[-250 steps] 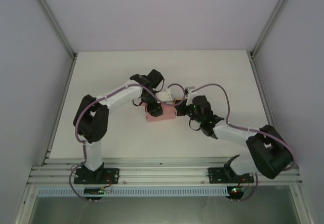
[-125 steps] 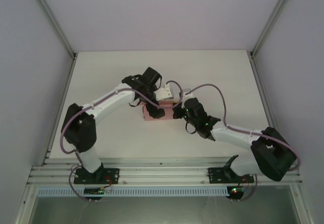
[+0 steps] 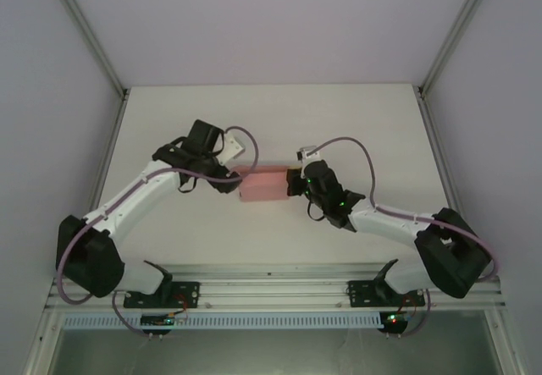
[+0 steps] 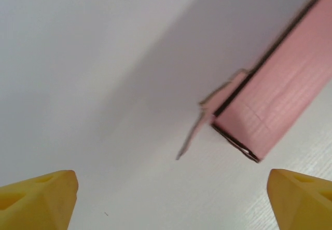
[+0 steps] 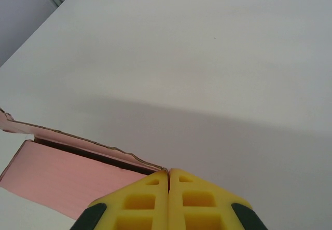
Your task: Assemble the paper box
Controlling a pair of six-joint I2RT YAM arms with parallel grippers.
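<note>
Looking over your tabletop (image 3: 356, 121), you find the paper box (image 3: 264, 185) held in the air by your right pincer. Your left pincer (image 4: 171, 183) gapes wide and empty just short of it; your right pincer (image 5: 168, 175) is closed tight, tips at its edge.

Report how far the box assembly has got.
Done: the paper box is held above the table, folded into a flat sleeve. In hand: the right gripper is shut at its right end; the left gripper hangs open, apart from the left end. Left: that end's tab sticks out untucked.
</note>
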